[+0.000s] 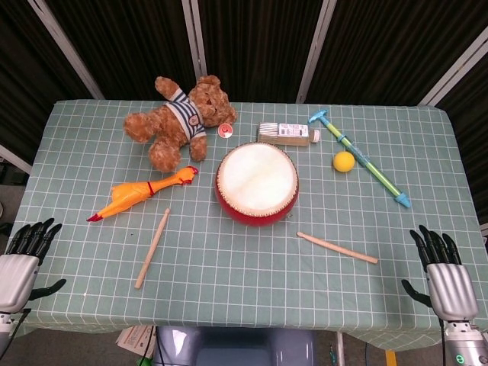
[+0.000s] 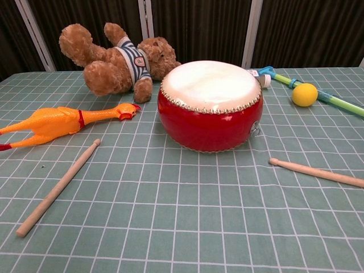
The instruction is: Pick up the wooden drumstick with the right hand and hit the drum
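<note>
A red drum [image 1: 257, 184] [image 2: 210, 106] with a white skin stands mid-table. One wooden drumstick [image 1: 336, 248] [image 2: 316, 172] lies flat to the drum's front right. A second drumstick [image 1: 153, 247] [image 2: 58, 188] lies to its front left. My right hand [image 1: 444, 275] hangs at the table's near right edge, fingers spread and empty, well to the right of the nearer stick. At the near left edge my left hand [image 1: 23, 255] is likewise open and empty. Neither hand shows in the chest view.
A teddy bear [image 1: 181, 120] lies at the back left, a rubber chicken [image 1: 142, 194] in front of it. Behind the drum lies a small bottle [image 1: 288, 134]. A yellow ball [image 1: 344, 161] and a blue-green toy pump [image 1: 363, 159] sit at the back right.
</note>
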You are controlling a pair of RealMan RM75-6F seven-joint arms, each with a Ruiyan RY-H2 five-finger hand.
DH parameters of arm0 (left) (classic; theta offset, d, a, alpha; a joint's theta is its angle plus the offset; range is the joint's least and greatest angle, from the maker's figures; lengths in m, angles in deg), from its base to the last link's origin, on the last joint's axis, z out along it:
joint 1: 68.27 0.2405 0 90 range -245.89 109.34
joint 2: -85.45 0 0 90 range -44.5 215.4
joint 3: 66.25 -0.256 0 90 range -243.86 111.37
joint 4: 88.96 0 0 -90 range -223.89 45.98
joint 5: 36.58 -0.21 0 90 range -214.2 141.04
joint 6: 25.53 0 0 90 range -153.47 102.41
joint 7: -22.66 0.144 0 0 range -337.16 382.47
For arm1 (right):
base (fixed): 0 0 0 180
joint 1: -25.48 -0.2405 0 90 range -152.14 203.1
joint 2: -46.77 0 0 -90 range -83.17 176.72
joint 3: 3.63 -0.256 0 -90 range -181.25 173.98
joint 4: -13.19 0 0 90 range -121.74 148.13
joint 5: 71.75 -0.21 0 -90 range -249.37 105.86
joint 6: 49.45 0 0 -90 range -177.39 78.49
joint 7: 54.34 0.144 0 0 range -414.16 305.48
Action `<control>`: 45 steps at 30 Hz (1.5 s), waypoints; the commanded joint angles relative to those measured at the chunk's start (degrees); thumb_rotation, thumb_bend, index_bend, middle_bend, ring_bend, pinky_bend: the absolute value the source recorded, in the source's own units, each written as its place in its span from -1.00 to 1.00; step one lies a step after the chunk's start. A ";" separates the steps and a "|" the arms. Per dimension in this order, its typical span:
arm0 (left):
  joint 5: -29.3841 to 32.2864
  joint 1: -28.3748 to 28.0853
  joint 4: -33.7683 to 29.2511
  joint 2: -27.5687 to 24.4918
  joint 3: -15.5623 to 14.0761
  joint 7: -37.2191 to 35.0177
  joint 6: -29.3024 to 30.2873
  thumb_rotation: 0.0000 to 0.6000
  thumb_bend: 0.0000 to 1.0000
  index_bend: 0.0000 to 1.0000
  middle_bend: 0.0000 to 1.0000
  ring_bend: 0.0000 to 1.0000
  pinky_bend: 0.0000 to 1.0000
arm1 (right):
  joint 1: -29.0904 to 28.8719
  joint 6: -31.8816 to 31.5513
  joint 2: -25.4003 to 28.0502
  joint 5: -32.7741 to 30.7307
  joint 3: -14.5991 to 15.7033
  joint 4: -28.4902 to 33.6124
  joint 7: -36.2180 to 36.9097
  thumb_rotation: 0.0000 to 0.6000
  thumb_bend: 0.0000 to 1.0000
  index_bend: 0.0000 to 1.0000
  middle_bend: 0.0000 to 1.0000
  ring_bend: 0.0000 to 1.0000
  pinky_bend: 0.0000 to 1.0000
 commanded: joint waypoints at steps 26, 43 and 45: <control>-0.49 -0.39 -0.03 -0.09 -0.37 -1.02 -0.72 1.00 -1.00 -1.00 -1.00 -1.00 -1.00 | -11.08 14.21 -14.90 -23.52 -6.78 2.59 -26.63 1.00 -0.38 -0.04 1.00 1.00 0.82; -0.05 -0.59 -0.24 -0.14 -0.41 -0.96 -1.32 1.00 -1.00 -1.00 -1.00 -1.00 -1.00 | -14.84 16.57 -21.66 -34.53 -8.39 -4.45 -30.70 1.00 -0.36 -0.03 1.00 1.00 0.82; 0.19 -0.62 -0.29 -0.16 -0.39 -1.02 -1.52 1.00 -1.00 -1.00 -1.00 -1.00 -1.00 | -15.10 16.52 -22.23 -34.98 -8.26 -4.92 -30.95 1.00 -0.36 -0.03 1.00 1.00 0.82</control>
